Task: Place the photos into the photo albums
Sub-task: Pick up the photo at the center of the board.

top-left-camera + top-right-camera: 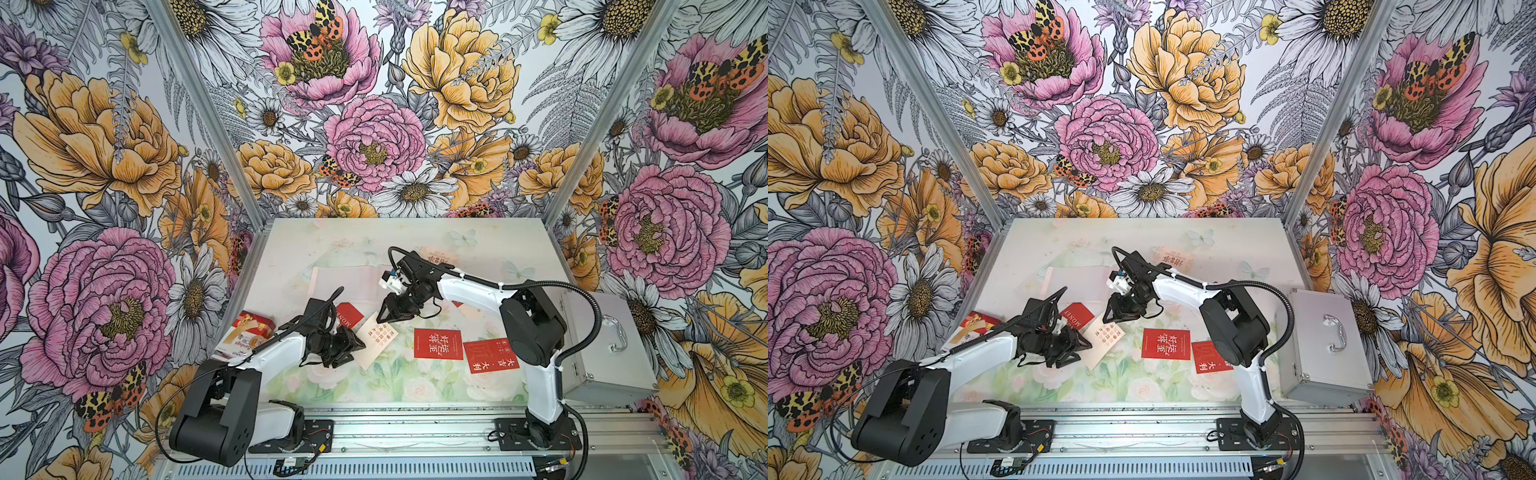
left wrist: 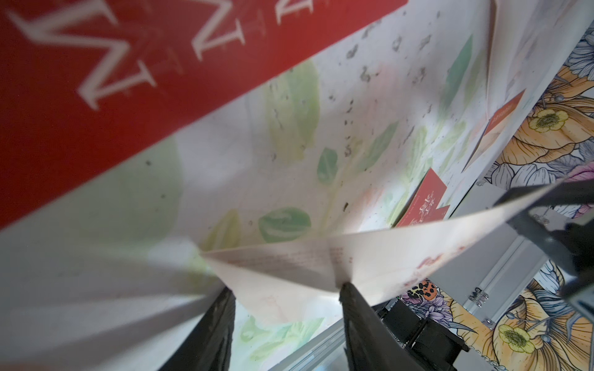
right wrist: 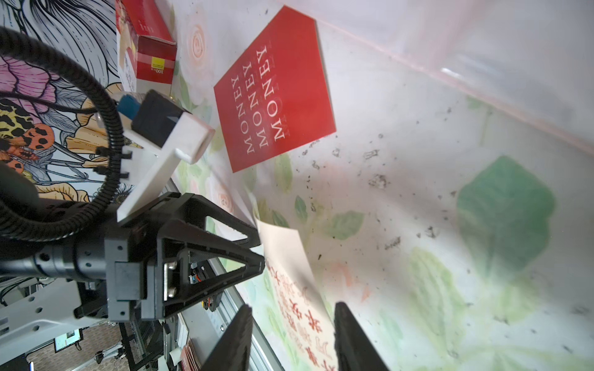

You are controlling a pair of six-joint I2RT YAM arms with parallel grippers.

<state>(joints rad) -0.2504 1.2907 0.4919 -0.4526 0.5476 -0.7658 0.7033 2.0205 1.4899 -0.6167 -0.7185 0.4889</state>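
in a top view the cream photo (image 1: 377, 344) lies on the desk (image 1: 415, 386), pink album (image 1: 345, 286) at its 11 o'clock. left wrist: your left gripper (image 2: 286, 287) stands apart, one fingertip (image 2: 345, 290) touching the photo's raised edge. right wrist: your right gripper (image 3: 293, 305) straddles the photo, fingers apart; whether it pinches, you cannot tell.

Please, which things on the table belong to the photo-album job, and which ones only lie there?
For the job: pale pink album, near cream card, MONEY card, middle red card, rightmost red card, far cream card.
Lying about: red-and-white bandage box, silver metal case.
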